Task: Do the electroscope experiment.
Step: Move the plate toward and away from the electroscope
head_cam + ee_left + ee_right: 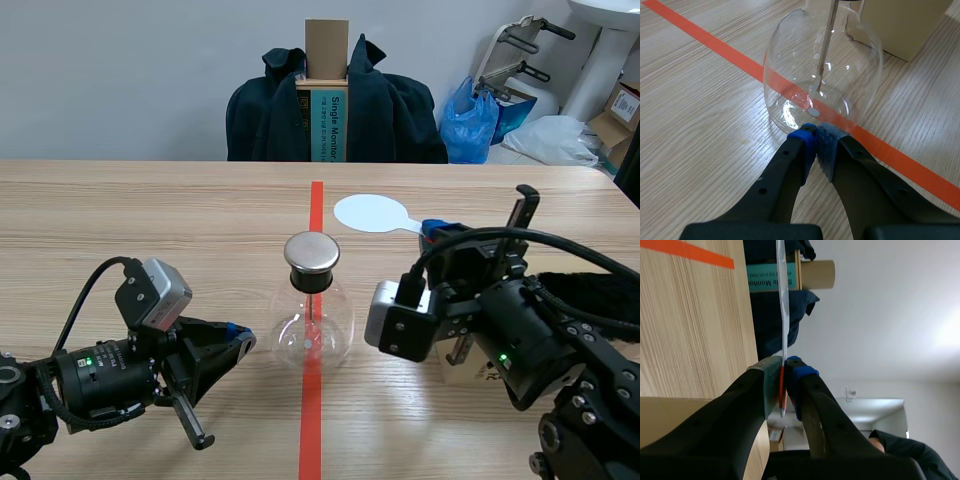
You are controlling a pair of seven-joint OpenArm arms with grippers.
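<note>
The electroscope, a round glass flask [312,328] with a metal cap [312,253] and a thin rod inside, stands on the red tape line at the table's middle. My left gripper [240,340] lies low on the table just left of it. In the left wrist view its fingers [816,137] are shut on nothing, tips right at the flask's [825,65] base. My right gripper [432,232] is shut on the handle of a flat white paddle [372,213], held behind and to the right of the flask. The right wrist view shows the paddle [783,300] edge-on between the pads.
A pale cardboard box [468,368] sits under the right arm, also seen beyond the flask as the box [905,25]. Black furry cloth [600,295] lies at the right edge. A chair with a dark jacket [335,110] stands behind the table.
</note>
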